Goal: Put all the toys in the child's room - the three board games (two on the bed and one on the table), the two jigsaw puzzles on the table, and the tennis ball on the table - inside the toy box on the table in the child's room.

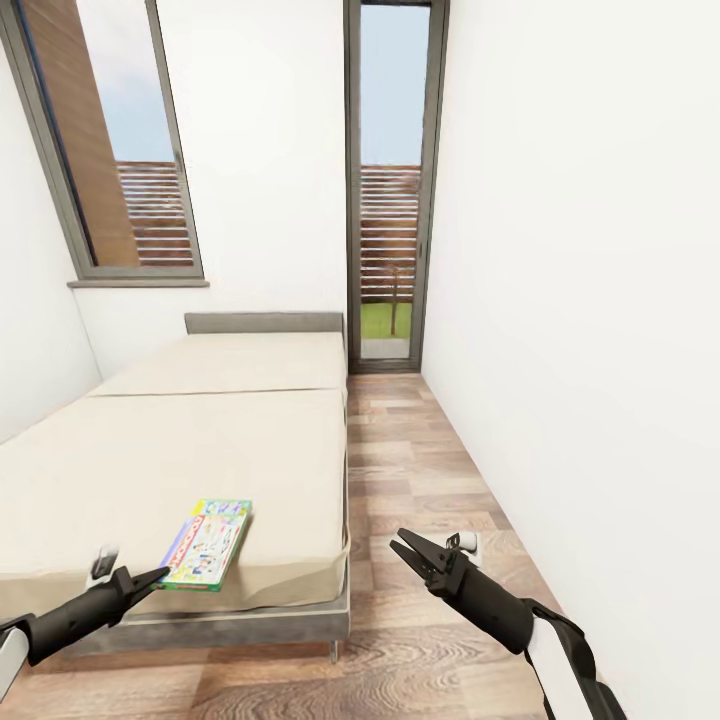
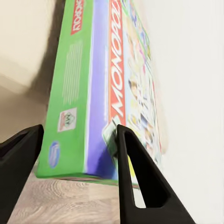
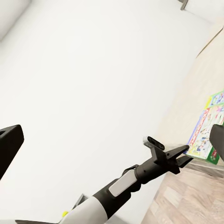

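At bed (image 1: 120,470) corner | board game (image 1: 206,543), maybe touching wide left claw (image 1: 160,576) | right claw (image 1: 400,549) wide

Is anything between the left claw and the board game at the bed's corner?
Nothing visible. The left claw is open right at the Monopoly box on the bed, its fingers bracketing the box's near edge.

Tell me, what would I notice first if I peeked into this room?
The colourful Monopoly board game pops out first, lying flat at the near corner of the big beige bed. The left gripper reaches right up to the box's edge with its jaws open around it, while the right gripper hangs open over the wooden floor.
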Robot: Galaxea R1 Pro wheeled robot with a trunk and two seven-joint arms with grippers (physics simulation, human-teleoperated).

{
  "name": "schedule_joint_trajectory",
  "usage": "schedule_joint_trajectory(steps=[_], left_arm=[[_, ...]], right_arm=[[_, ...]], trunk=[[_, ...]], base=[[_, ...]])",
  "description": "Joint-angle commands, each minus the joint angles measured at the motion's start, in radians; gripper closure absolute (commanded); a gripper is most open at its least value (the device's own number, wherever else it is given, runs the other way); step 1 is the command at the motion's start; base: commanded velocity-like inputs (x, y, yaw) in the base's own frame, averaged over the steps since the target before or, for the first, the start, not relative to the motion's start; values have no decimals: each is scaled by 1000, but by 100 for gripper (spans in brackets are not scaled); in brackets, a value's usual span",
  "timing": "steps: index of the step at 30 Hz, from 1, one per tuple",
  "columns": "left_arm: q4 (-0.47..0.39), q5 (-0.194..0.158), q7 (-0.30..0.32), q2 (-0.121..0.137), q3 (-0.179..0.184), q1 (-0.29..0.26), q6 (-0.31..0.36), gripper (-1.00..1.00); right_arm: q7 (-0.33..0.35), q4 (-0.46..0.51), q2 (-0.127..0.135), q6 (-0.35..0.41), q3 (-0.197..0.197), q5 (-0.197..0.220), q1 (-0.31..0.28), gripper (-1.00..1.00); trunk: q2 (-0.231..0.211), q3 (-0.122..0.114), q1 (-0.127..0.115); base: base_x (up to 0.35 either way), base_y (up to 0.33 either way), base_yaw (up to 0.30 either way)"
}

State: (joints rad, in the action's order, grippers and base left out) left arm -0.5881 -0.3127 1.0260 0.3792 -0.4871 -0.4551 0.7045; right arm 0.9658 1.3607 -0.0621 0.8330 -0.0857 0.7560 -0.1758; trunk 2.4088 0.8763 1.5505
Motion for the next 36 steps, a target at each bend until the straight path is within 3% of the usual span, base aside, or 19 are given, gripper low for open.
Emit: schedule_joint_trajectory(steps=[1,27,36], left_arm=[[1,0,2,1,-1,0,5,100],[-6,0,3,9,-1,0,41,100],[-11,0,3,13,0,0,46,100]], right_arm=[[2,0,-1,5,-2,0,-1,-100],[-9,0,1,18,-4,-10,-8,-100],[-84,5,2,35,-10,-15,-12,-100]], trunk=[[-7,-2,-4],[-189,-84,-104],[-252,-112,-138]], base=[[0,0,0],[0,0,0],[0,0,0]])
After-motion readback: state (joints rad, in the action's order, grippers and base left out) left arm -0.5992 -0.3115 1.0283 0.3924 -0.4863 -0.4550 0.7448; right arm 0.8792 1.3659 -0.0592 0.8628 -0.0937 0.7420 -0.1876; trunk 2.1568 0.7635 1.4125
